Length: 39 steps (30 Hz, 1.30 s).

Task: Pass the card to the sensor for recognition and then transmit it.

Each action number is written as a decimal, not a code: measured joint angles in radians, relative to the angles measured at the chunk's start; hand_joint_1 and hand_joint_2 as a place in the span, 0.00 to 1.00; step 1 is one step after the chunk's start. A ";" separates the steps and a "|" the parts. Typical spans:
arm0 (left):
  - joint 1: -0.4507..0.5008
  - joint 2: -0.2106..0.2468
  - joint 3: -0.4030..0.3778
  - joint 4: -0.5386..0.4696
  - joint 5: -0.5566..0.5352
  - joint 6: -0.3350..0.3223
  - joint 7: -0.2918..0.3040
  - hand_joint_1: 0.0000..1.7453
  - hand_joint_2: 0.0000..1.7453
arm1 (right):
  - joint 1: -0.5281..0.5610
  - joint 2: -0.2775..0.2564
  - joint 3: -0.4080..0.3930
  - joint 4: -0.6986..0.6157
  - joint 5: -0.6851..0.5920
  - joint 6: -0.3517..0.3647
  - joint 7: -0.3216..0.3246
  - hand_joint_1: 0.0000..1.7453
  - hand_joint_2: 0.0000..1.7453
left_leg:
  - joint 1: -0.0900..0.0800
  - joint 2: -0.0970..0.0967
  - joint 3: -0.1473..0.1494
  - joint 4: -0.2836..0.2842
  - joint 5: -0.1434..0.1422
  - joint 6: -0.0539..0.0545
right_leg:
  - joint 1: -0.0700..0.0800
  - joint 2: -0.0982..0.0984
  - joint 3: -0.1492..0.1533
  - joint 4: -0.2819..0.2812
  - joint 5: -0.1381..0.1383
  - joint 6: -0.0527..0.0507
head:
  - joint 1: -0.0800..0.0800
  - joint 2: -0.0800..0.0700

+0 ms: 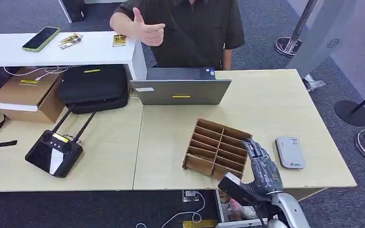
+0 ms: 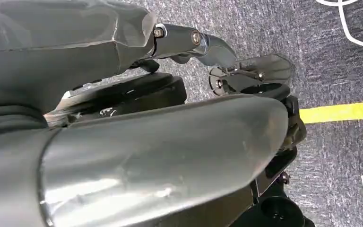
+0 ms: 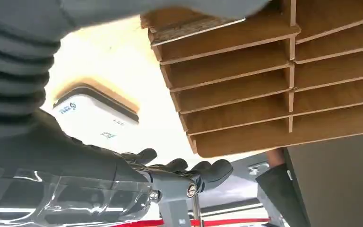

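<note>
The right hand (image 1: 262, 166) hovers at the near right corner of the wooden slotted rack (image 1: 217, 148), fingers extended and apart, holding nothing I can see. The grey sensor (image 1: 290, 152) lies on the desk (image 1: 275, 102) just right of it. The card itself cannot be made out; if it sits in a slot, the rack walls hide it. To do this step well, I judge the hand should settle over one slot, fingers aligned with the dividers, and pinch gently. The left hand (image 2: 137, 142) hangs over carpet; it is open.
</note>
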 joint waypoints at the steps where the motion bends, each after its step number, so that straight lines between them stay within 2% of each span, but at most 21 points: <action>1: 0.000 0.000 -0.001 0.000 0.000 0.000 0.000 0.00 0.00 | 0.000 0.000 0.000 0.000 0.000 -0.001 0.000 0.00 1.00 | 0.000 0.000 0.000 0.000 0.000 0.000 | 0.000 0.000 0.000 0.000 0.000 0.000 | 0.000 0.000; 39: -0.002 0.000 -0.022 0.000 0.000 0.007 0.000 0.00 0.00 | 0.000 0.001 0.000 0.000 0.018 -0.015 0.005 0.00 1.00 | 0.000 0.000 0.000 0.000 0.000 0.000 | 0.000 0.000 0.000 0.000 0.000 0.000 | 0.000 0.000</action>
